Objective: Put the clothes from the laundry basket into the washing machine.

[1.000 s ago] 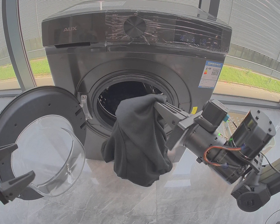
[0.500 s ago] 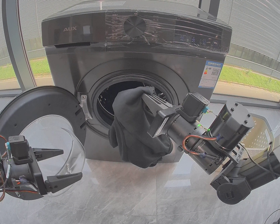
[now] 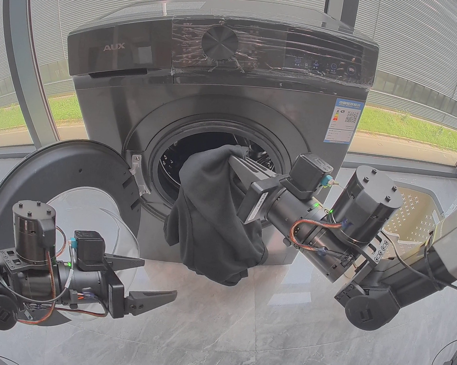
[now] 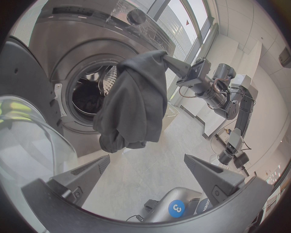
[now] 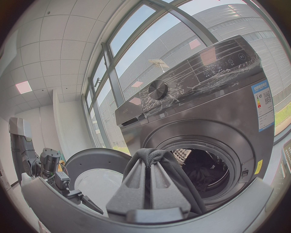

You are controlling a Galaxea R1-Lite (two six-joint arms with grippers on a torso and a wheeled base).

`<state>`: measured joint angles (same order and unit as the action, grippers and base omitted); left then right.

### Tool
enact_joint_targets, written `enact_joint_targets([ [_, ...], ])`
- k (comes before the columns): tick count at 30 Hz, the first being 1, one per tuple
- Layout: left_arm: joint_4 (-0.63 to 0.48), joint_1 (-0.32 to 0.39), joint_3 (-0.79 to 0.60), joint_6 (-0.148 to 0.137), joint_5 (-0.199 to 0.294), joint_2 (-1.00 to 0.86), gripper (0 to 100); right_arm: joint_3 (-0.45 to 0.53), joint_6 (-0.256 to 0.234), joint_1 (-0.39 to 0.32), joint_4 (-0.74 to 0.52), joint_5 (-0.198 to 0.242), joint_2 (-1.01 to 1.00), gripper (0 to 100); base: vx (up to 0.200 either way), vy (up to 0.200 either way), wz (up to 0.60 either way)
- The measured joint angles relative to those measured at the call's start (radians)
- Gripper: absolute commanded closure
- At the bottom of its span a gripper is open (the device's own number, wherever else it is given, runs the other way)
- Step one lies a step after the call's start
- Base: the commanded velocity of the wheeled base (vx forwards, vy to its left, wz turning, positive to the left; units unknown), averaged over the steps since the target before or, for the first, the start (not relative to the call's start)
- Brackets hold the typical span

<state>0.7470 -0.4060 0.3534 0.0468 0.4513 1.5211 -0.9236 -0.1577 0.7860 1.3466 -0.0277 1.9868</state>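
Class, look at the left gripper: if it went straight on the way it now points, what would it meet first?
Probably the hanging lower end of the dark garment held by the right gripper; depth is unclear, so the left gripper might pass beneath it.

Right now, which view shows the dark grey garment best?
Left wrist view: the whole dark grey fabric garment hangs from the right gripper. In the head view the arm hides its right edge; in the right wrist view the gripper hides most of it.
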Motion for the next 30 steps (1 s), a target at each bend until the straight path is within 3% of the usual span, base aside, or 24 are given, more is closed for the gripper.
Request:
enact_joint_targets([
  [7, 0.001, -0.054, 0.036, 0.065, -0.001, 0.057, 0, -0.005, 0.000, -0.003, 0.002, 0.000, 0.008, 100, 0.000, 0.000, 0.00],
  [16, 0.076, -0.108, 0.055, 0.079, -0.006, 0.124, 0, -0.006, 0.001, 0.000, 0.002, 0.000, 0.011, 100, 0.000, 0.000, 0.00],
  [24, 0.282, -0.115, 0.057, 0.086, -0.084, 0.261, 0, -0.011, 0.002, 0.001, 0.004, 0.000, 0.014, 100, 0.000, 0.000, 0.00],
  [27, 0.315, -0.116, 0.057, 0.112, -0.109, 0.305, 0, -0.013, 0.003, 0.001, 0.007, 0.000, 0.017, 100, 0.000, 0.000, 0.00],
  [30, 0.329, -0.117, 0.067, 0.159, -0.140, 0.336, 0, -0.013, 0.003, 0.001, 0.009, 0.000, 0.018, 100, 0.000, 0.000, 0.00],
])
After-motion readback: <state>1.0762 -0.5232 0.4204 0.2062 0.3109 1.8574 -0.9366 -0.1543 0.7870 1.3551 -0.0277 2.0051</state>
